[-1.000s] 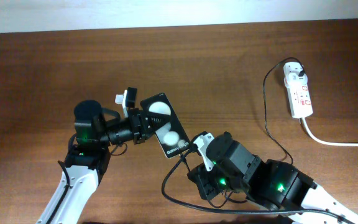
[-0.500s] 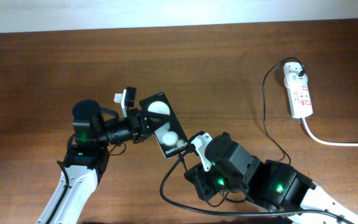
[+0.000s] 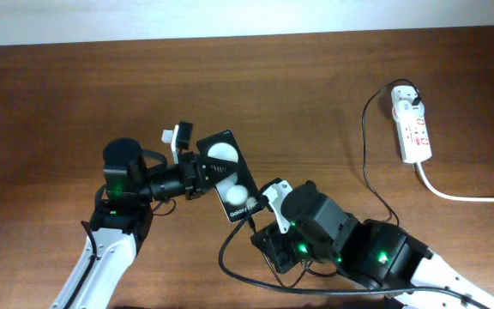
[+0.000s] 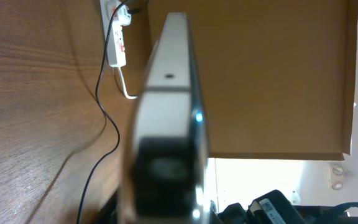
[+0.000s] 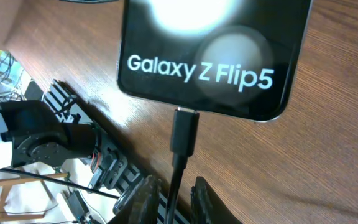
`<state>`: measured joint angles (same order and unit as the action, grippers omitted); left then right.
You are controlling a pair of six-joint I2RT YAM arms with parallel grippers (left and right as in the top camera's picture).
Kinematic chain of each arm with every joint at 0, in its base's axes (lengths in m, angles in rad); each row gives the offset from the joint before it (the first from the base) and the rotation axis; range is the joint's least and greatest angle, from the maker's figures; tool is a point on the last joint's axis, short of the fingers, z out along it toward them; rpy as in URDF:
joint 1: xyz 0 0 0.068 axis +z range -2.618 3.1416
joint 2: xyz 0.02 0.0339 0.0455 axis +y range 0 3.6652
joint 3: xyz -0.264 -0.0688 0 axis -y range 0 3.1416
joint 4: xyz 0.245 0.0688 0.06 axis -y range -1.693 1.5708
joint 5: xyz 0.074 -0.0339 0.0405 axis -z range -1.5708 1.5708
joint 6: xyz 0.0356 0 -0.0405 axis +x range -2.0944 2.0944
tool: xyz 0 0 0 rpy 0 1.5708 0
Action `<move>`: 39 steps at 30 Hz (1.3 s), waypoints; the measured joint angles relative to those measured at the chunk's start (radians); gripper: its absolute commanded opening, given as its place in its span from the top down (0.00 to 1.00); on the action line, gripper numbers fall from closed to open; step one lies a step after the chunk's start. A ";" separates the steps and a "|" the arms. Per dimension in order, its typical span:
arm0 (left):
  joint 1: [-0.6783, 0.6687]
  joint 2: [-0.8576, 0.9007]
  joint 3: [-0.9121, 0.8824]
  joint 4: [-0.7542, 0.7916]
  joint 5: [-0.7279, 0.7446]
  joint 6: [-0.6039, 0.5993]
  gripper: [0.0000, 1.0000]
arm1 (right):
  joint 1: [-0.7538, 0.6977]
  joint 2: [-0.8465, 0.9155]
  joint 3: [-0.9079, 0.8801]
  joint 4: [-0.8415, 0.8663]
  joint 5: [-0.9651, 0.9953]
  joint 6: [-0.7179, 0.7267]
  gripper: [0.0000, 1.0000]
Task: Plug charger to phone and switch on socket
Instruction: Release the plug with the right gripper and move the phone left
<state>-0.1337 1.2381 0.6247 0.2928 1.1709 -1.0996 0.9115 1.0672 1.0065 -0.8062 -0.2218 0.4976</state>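
The black phone (image 3: 230, 176) is lifted off the table, with my left gripper (image 3: 202, 167) shut on its left edge. In the left wrist view the phone (image 4: 166, 112) shows edge-on and blurred, filling the centre. In the right wrist view the phone (image 5: 210, 56) shows white lettering, and the charger's plug tip (image 5: 184, 130) sits in its bottom port. My right gripper (image 5: 176, 199) is open just below, the thin black cable (image 5: 178, 177) running between its fingers (image 5: 146, 193) with a gap on each side. The cable (image 3: 367, 163) leads to the white adapter (image 3: 406, 96) in the socket (image 3: 414, 129).
The socket's thick white cord (image 3: 461, 196) runs off the right side of the table (image 3: 316, 77). The black cable loops on the wood under my right arm (image 3: 350, 249). In the left wrist view the socket (image 4: 117, 50) lies far off on the table.
My right gripper's jaws have parted off the plug and moved slightly left. The phone has shifted a little right in my left gripper.
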 measured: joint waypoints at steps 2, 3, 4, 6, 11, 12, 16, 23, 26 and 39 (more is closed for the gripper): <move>0.000 0.000 0.000 0.000 0.000 0.000 1.00 | 0.000 0.024 0.000 0.003 -0.001 0.001 0.83; 0.000 0.000 0.000 0.000 0.000 0.000 1.00 | 0.000 0.034 0.000 0.010 -0.001 0.001 0.84; 0.000 0.000 0.000 0.000 0.000 0.000 1.00 | 0.000 0.043 0.000 0.018 -0.002 0.000 0.87; 0.000 0.000 0.000 0.000 -0.001 0.000 1.00 | 0.000 0.046 0.000 0.029 -0.004 0.001 0.94; 0.008 0.000 0.000 0.002 0.005 -0.005 1.00 | 0.000 0.046 0.000 0.055 -0.004 0.007 0.96; 0.011 0.000 0.000 0.003 0.008 -0.008 1.00 | 0.000 0.046 -0.002 0.060 -0.004 0.008 0.96; 0.018 0.000 0.000 0.004 0.011 -0.009 1.00 | 0.000 0.046 -0.010 0.082 -0.003 0.007 0.96; 0.030 0.000 0.008 0.011 0.034 -0.008 1.00 | 0.000 0.046 -0.017 0.120 -0.008 0.008 0.96; 0.029 0.000 0.010 0.011 0.033 -0.008 1.00 | 0.000 0.046 -0.026 0.135 -0.013 0.008 0.96; -0.033 0.000 0.011 0.006 -0.029 0.058 1.00 | 0.002 0.047 -0.026 0.101 -0.026 0.007 0.72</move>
<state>-0.1665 1.2385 0.6357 0.2985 1.1416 -1.0416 0.9138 1.1137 0.9806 -0.7048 -0.2481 0.5045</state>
